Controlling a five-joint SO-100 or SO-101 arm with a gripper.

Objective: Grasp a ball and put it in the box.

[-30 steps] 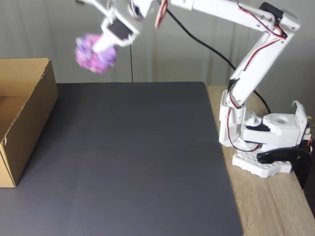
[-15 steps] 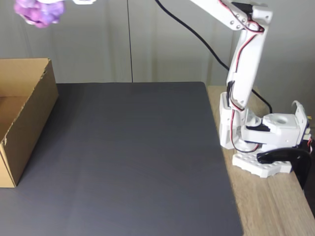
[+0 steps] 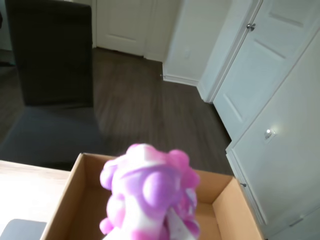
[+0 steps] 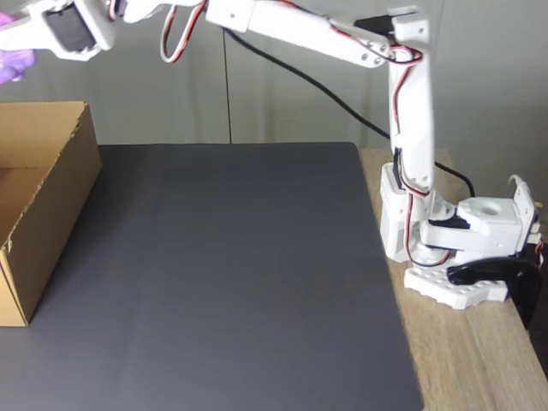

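Carry step: hand grips bumpy purple-pink ball, held high over open brown cardboard box on the tabletop. Next, likely lower slightly and release inside.

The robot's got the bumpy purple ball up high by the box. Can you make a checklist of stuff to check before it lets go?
1. Ball held: the ball sits in front of the hand's camera, off the table. Ok.
2. Ball over the box: the wrist view shows the open box below it. Ok.
3. Exact spot over the middle: the fixed view cuts off the ball at the left edge. Cannot tell.
4. Box open, no lid: ok.
5. Box floor free: what shows is bare; the ball hides part. Cannot tell.
6. Dark mat free of obstacles: ok.
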